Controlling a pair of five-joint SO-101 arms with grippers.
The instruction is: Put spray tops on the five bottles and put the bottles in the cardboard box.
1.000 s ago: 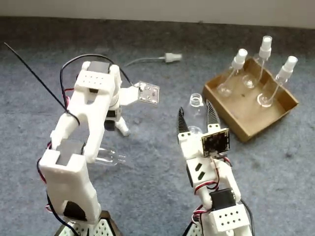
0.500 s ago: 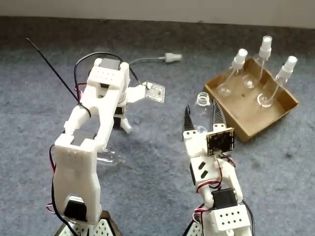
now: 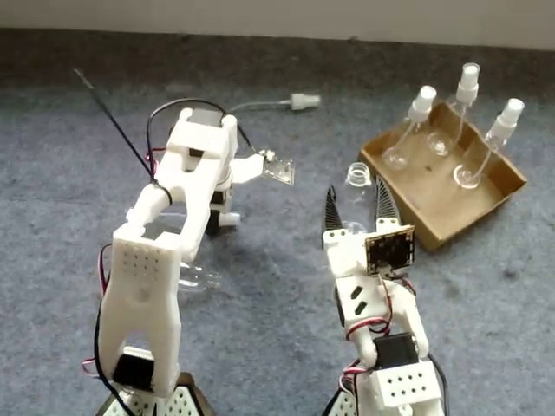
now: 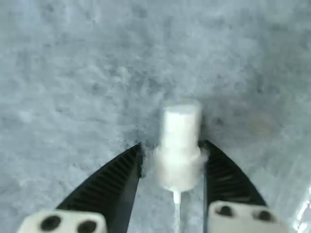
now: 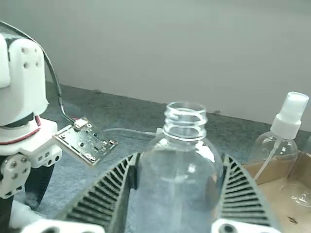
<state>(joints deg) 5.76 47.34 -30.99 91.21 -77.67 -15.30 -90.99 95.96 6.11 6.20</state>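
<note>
Fingers (image 4: 116, 179) of my left gripper (image 4: 171, 144) are open around a spray top (image 4: 181, 121); my right gripper (image 5: 180, 158) clamps an open bottle (image 5: 184, 131) upright.

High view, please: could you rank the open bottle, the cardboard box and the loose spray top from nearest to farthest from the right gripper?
1. The open bottle: upright between the fingers of the right gripper.
2. The cardboard box: close by on its right.
3. The loose spray top: lying on the carpet farther off, ahead and to its left.
</note>
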